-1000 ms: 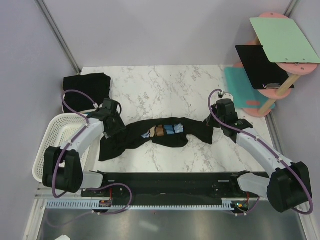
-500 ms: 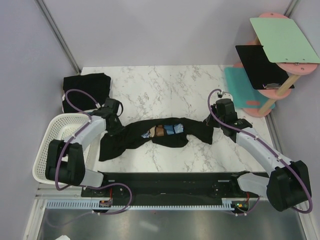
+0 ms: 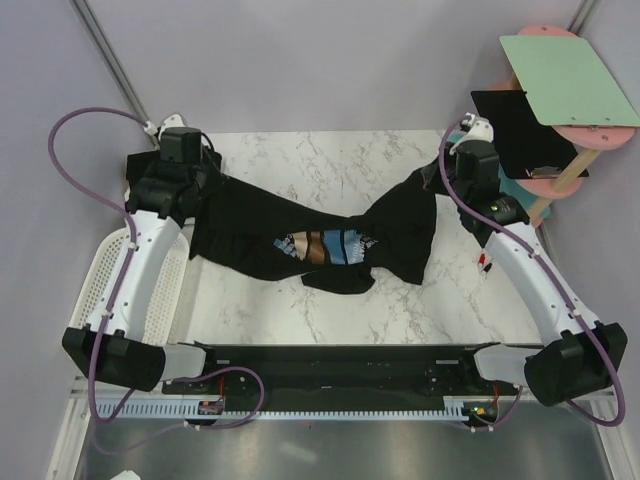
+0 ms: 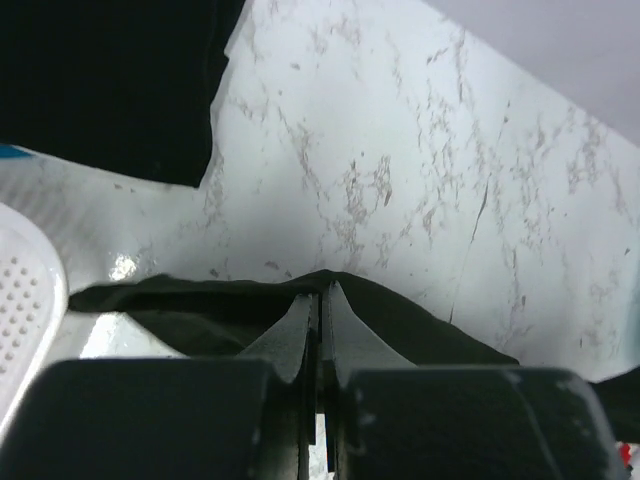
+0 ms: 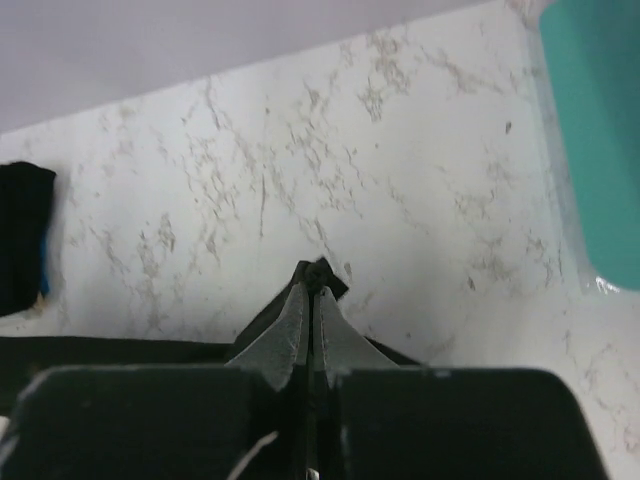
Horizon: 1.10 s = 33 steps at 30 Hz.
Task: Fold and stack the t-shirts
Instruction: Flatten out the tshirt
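A black t-shirt (image 3: pixel 395 225) with a blue, brown and white print (image 3: pixel 325 245) hangs stretched between both arms above the marble table (image 3: pixel 320 165); its middle sags onto the table. My left gripper (image 3: pixel 203 190) is shut on the shirt's left end, and the left wrist view shows its jaws (image 4: pixel 321 295) pinched on a black fold (image 4: pixel 400 320). My right gripper (image 3: pixel 448 183) is shut on the right end, with a small tuft of cloth (image 5: pixel 322 270) sticking out past its closed tips (image 5: pixel 314 287). A second black t-shirt (image 3: pixel 140 165) (image 4: pixel 100 80) lies folded at the back left corner.
A white perforated basket (image 3: pixel 105 290) (image 4: pixel 25 300) stands at the table's left edge. At the back right, a pink stand (image 3: pixel 565 180) carries a green panel (image 3: pixel 565 80) and a rigid black panel (image 3: pixel 515 125), over a teal mat (image 3: pixel 478 165) (image 5: pixel 595 150).
The left gripper closed on the shirt's left end. Both arms then rose and moved toward the back of the table, lifting and spreading the shirt between them.
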Each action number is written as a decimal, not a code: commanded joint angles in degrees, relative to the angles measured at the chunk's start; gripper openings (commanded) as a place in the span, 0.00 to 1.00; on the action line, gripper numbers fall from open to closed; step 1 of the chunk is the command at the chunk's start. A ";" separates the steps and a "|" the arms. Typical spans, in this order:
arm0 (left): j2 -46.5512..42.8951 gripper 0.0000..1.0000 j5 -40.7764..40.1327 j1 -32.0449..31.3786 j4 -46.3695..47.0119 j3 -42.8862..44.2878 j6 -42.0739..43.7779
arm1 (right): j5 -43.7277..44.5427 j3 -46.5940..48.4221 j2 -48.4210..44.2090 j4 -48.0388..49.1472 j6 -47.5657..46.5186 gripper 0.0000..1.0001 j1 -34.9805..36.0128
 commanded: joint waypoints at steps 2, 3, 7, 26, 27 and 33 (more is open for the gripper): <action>-2.57 0.02 -3.56 0.94 -3.00 7.45 5.04 | 0.09 8.38 -1.14 -0.63 -2.49 0.00 -0.92; -3.10 0.02 -3.90 1.03 -3.00 8.07 5.65 | 0.26 9.09 -1.49 -0.81 -2.76 0.00 -1.01; -6.00 0.02 -4.17 1.38 -3.09 11.40 7.14 | 1.14 11.63 -5.87 -2.21 -3.64 0.00 -1.09; -19.43 0.02 4.87 1.47 -5.47 -4.14 4.59 | 6.42 9.62 -16.25 -8.54 -6.27 0.00 -1.10; -20.24 0.02 5.23 1.47 -5.81 -3.88 4.86 | 6.50 9.62 -17.05 -8.72 -6.45 0.00 -1.18; -21.66 0.02 5.67 1.47 -6.43 -4.67 5.30 | 7.47 8.48 -17.50 -9.69 -7.07 0.00 -1.10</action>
